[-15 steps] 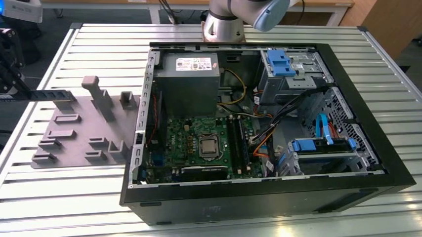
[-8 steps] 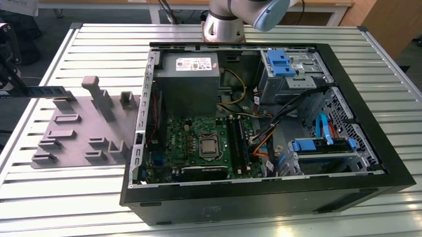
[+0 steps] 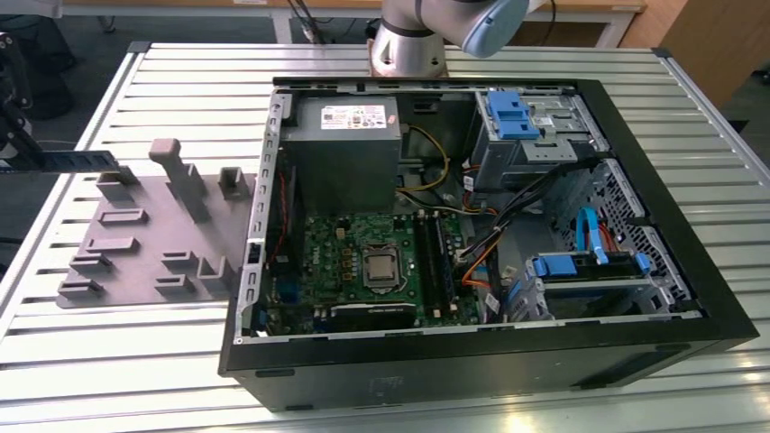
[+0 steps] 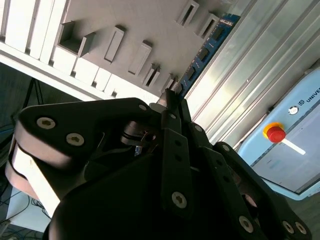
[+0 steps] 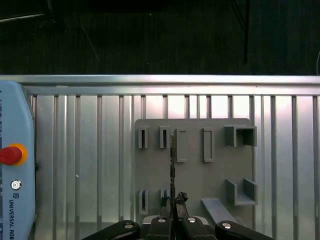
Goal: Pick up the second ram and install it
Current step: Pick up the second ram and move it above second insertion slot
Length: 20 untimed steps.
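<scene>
The second ram (image 3: 75,160), a thin dark-blue stick, hangs level in the air at the exterior view's left, above the far corner of the grey holder plate (image 3: 144,239). My gripper (image 3: 17,135) is shut on it near its middle. In the second wrist view the ram (image 4: 205,50) sticks out past the black fingertips (image 4: 171,100), its small black chips showing. In the first wrist view I see the ram (image 5: 172,160) edge-on over the holder plate (image 5: 200,175), with my gripper (image 5: 173,201) closed around it.
An open black computer case (image 3: 673,225) lies on the slatted metal table (image 3: 180,72), with the green motherboard (image 3: 349,262) and its long dark memory slots (image 3: 431,257) inside. The arm's base (image 3: 409,45) stands behind the case. A teach pendant with a red button (image 5: 10,155) lies beside the plate.
</scene>
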Available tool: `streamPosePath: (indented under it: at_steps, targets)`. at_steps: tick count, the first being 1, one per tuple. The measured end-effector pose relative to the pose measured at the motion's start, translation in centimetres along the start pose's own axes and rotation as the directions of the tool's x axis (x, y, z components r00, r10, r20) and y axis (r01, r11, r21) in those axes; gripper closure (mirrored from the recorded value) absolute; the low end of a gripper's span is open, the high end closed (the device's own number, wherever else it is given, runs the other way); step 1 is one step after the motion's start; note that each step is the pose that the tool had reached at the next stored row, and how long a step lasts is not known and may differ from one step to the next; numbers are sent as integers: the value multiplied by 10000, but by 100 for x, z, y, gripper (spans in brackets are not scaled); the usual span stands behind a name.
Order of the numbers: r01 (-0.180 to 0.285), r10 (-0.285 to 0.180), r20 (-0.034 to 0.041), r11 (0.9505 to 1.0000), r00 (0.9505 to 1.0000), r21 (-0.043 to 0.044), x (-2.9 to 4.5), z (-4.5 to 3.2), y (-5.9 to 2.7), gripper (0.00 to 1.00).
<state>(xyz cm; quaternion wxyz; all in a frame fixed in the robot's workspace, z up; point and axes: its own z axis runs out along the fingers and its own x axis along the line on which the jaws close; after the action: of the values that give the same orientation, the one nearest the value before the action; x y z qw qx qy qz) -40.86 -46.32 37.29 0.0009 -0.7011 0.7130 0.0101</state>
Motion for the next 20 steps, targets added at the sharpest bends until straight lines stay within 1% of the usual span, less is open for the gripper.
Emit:
streamPosePath:
  at_steps: [14,20]
  targets:
    - [0,0,0,10000,10000,0,-3,-178,2,86]
    - [0,0,1,10000,10000,0,-4,-241,3,86]
